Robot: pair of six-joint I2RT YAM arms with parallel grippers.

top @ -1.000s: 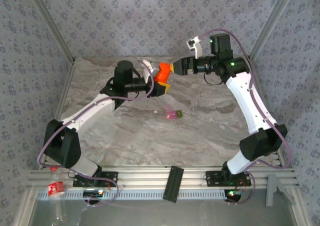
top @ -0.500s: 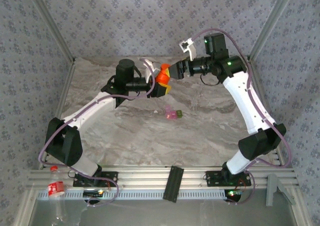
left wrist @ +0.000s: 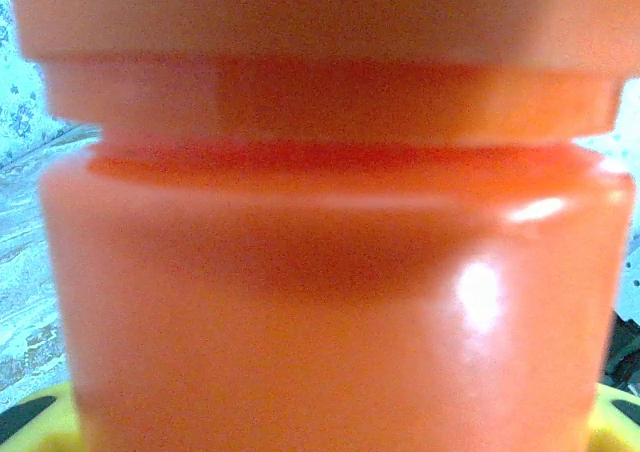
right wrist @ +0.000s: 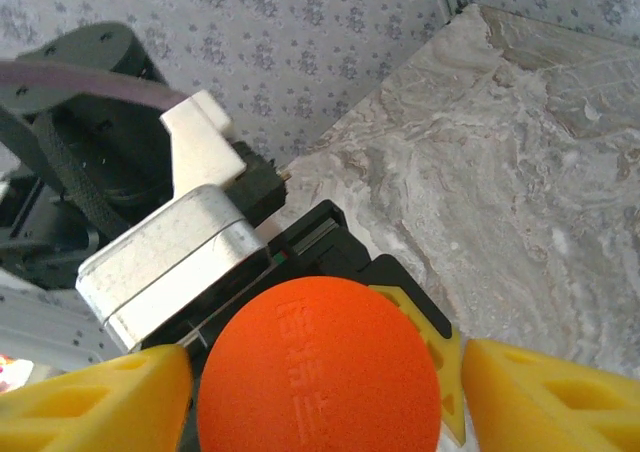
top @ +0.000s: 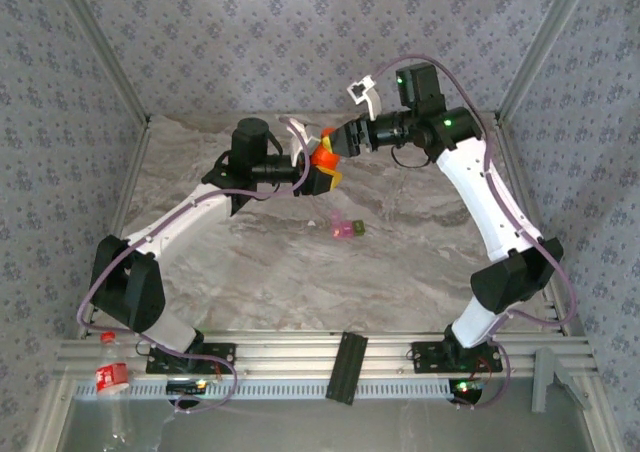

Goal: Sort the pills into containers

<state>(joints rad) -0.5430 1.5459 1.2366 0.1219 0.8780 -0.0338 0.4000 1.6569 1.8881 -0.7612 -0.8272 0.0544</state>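
Note:
My left gripper (top: 318, 172) is shut on the bright orange bottle (top: 322, 155), holding it above the back of the table. The bottle's body (left wrist: 330, 272) fills the left wrist view, with yellow fingertips (left wrist: 40, 424) at the bottom corners. My right gripper (top: 336, 142) reaches in from the right and stands open, its yellow fingers (right wrist: 545, 397) on either side of the bottle's round cap (right wrist: 318, 372), with a gap on the right side. The containers (top: 345, 228), a small pink and olive-green pair, lie on the table below the bottle. No pills are visible.
The marble table (top: 400, 262) is walled by patterned panels on three sides. A black strip (top: 346, 366) lies across the front rail. The left arm's silver wrist housing (right wrist: 170, 257) sits close behind the cap.
My right gripper has moved left and slightly down until its fingers flank the bottle's cap. The left arm and bottle have stayed in place.

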